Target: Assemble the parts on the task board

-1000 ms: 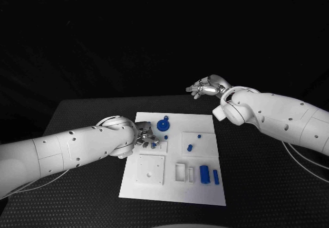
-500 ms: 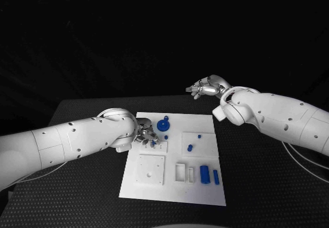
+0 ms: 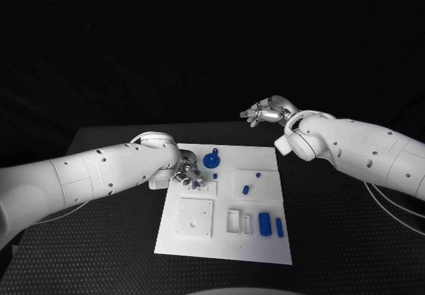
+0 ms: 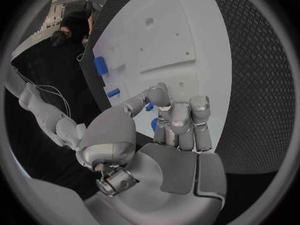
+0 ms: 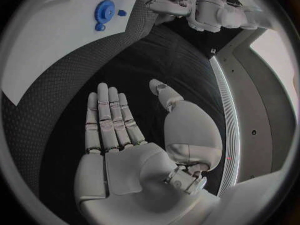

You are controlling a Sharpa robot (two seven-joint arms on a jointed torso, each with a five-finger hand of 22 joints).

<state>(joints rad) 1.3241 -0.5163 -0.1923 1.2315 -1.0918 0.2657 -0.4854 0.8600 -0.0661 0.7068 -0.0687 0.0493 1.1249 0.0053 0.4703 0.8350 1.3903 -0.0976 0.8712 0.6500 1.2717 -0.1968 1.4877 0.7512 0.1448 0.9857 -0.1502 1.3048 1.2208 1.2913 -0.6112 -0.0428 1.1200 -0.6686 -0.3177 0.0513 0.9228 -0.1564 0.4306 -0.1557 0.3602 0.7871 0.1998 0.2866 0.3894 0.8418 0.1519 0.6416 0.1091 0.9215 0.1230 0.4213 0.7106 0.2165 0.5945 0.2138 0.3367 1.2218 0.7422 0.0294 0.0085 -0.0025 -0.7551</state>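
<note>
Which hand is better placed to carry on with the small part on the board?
Left, most likely. The left hand is over the task board, its fingers curled at a small blue part. The right hand is open, off beyond the board's far edge, holding nothing.

Dim surroundings, sharp focus, fisheye-bent wrist views

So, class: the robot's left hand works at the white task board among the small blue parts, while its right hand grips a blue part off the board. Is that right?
Not quite. The right hand holds nothing: the right wrist view shows it open, fingers straight, above the black table. The left hand is indeed at the white task board.
</note>
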